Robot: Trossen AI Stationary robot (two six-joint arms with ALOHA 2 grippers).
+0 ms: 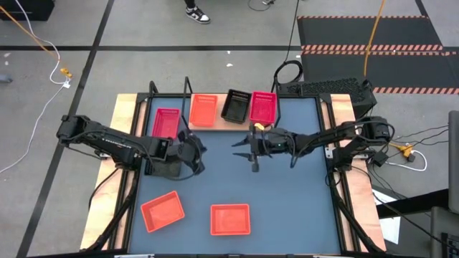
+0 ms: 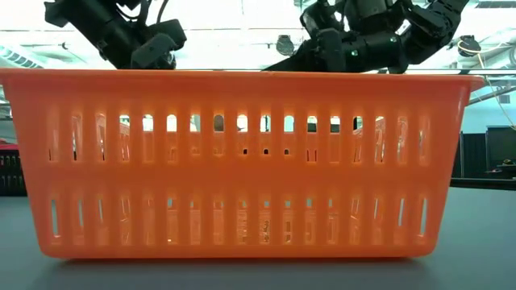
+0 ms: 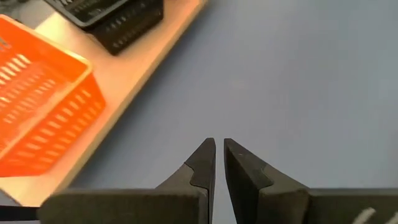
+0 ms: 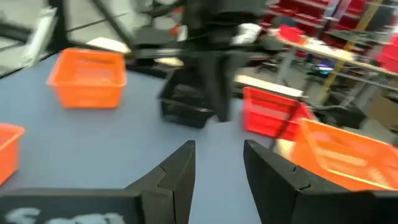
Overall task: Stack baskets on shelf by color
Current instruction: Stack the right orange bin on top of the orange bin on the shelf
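On the shelf (image 1: 215, 123) at the table's far edge stand an orange basket (image 1: 204, 110), a black basket (image 1: 235, 105) and a pink basket (image 1: 262, 107). Another pink basket stands on the table just left of the shelf. Two more orange baskets (image 1: 162, 211) (image 1: 230, 218) rest on the table near its near edge. One black basket (image 4: 183, 109) sits on the table below the left arm. My left gripper (image 1: 195, 159) hovers in front of the shelf, shut and empty (image 3: 219, 155). My right gripper (image 1: 247, 150) hovers mid-table, open and empty (image 4: 217, 165).
In the low view the nearest orange basket (image 2: 242, 161) fills the picture and hides the table behind it. Bare blue tabletop (image 1: 287, 193) lies between the grippers and the near baskets and toward the right. A person's shoe (image 1: 197, 13) shows on the floor beyond the table.
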